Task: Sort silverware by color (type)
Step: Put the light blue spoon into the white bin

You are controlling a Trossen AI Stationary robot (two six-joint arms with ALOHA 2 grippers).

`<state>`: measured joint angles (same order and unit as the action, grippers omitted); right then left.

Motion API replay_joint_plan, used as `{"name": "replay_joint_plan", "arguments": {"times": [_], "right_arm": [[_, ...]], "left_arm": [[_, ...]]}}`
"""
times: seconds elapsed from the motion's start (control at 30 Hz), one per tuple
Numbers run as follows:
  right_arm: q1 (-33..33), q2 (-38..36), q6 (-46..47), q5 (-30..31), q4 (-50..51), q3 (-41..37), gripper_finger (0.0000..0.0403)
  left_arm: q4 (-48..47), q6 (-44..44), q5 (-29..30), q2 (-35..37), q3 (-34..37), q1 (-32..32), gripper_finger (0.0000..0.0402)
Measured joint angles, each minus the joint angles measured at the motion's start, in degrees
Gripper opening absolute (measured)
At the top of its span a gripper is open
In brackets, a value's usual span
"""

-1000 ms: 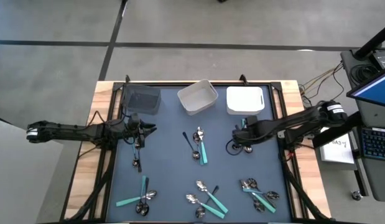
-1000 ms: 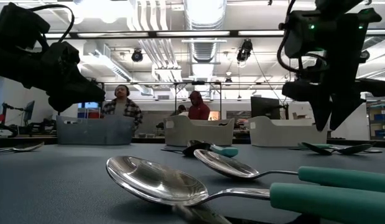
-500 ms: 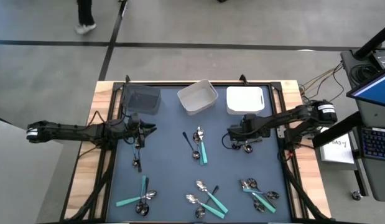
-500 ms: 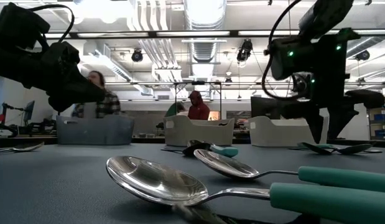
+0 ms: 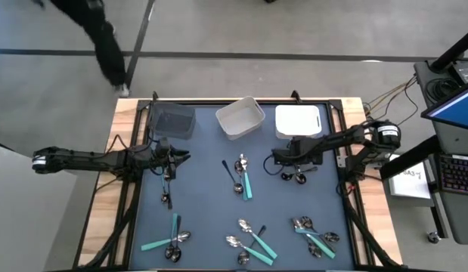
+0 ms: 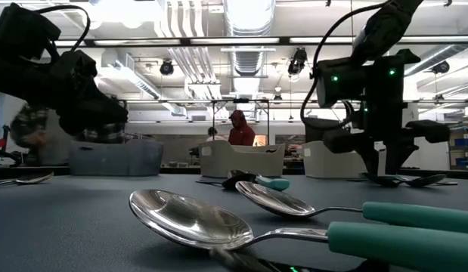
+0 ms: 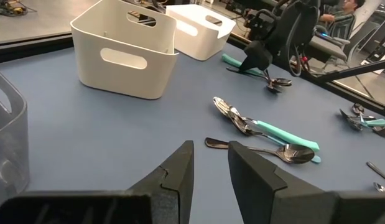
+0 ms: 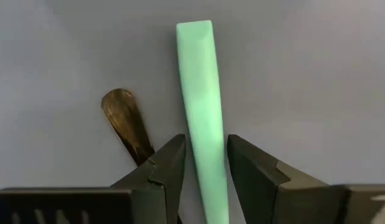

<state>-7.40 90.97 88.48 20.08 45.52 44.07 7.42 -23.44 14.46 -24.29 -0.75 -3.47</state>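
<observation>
Right gripper [image 8: 204, 163]: fingers narrowly apart, straddling the teal handle [image 8: 201, 118] on the table, near the white bin [image 5: 298, 121].
Handling: probably light, stiff, slippery; grasp mid-handle.
Left gripper [image 7: 209, 163]: slightly open, empty, waiting by the grey bin [image 5: 172, 121].

No text, label, brand, number or sign can be read in any view, save on one sheet of paper. A white sheet of paper [image 5: 412, 180] beside the tabletop's right edge carries dark print, which looks like "SA3-" and then a last mark too unclear to make out. A keyboard [image 5: 451, 174] sits near it; its key markings cannot be made out.
</observation>
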Motion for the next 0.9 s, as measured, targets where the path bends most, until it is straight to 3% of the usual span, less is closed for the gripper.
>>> {"name": "replay_joint_plan", "arguments": {"times": [0.27, 0.7, 0.9], "right_arm": [[-0.1, 0.2, -1.0, -0.6, 0.0, -0.1, 0.0047], [1.4, -10.1, -5.6, -0.8, 0.2, -0.4, 0.0047], [2.1, -15.3, -10.5, 3.9, 0.4, -0.4, 0.0047]], "left_arm": [[0.0, 0.0, 0.0, 0.0, 0.0, 0.0, 0.0082], [0.0, 0.0, 0.0, 0.0, 0.0, 0.0, 0.0082], [0.0, 0.0, 0.0, 0.0, 0.0, 0.0, 0.0082]]}}
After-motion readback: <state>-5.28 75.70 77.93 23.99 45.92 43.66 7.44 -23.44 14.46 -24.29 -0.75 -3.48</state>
